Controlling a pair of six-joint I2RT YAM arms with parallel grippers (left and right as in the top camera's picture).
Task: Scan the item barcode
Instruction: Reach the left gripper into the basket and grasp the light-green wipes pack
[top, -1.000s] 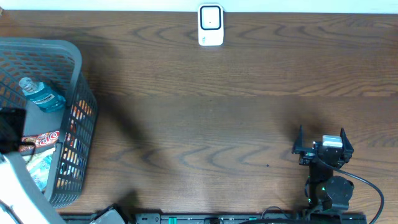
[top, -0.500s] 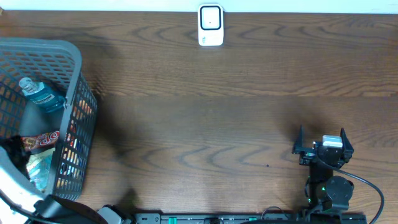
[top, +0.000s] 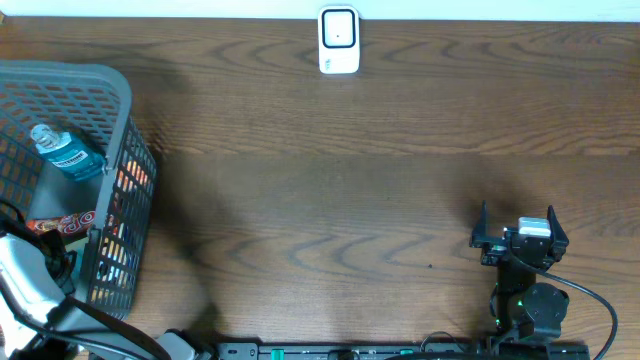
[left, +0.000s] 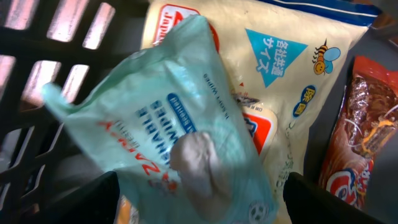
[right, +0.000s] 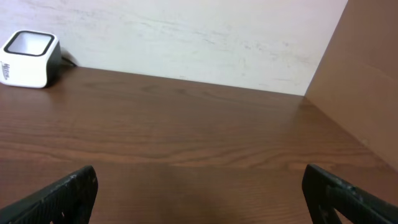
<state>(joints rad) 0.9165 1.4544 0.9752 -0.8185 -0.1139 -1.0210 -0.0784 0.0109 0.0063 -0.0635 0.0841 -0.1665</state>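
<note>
A mint-green wipes pack is seen lying tilted inside the grey basket, on top of a cream bag with Japanese print and beside a red-brown snack packet. The pack is flanked by the fingers of the left gripper (whether they press on it cannot be told). A blue bottle is also held in the basket. Well apart, at the table's far edge, the white scanner is placed. The right gripper is held wide open and empty.
</note>
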